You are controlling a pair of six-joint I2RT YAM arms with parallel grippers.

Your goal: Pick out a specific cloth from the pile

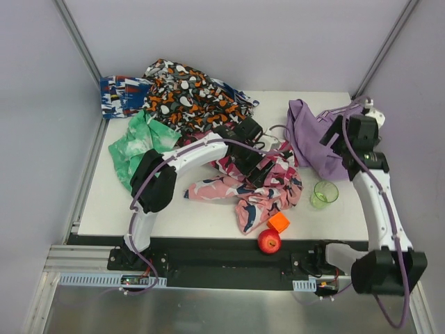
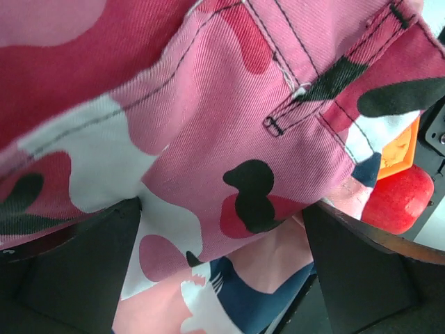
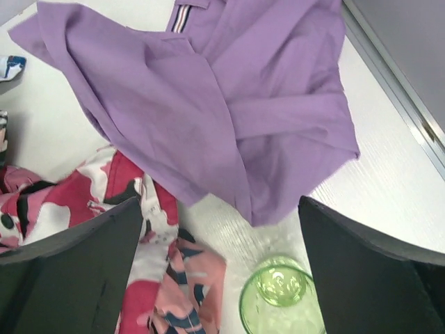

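Note:
The cloth (image 1: 313, 136) is plain lilac-purple and lies crumpled at the table's back right, apart from the pile (image 1: 188, 97). In the right wrist view the cloth (image 3: 208, 90) fills the upper frame, with a thin striped hem at its top edge. My right gripper (image 1: 335, 136) hangs over the cloth's right side; the gripper (image 3: 220, 202) is open, its fingers holding nothing. My left gripper (image 1: 254, 163) sits low over the pink camouflage cloth (image 1: 261, 184). It (image 2: 222, 205) is open, and the camouflage fabric (image 2: 229, 118) drapes loosely across the gap.
A green see-through cup (image 1: 325, 193) stands near the cloth's front edge, seen just below my right fingers (image 3: 281, 303). An orange block (image 1: 279, 222) and a red apple (image 1: 269, 241) rest at the table's front edge. Green speckled cloth (image 1: 142, 142) lies at the left.

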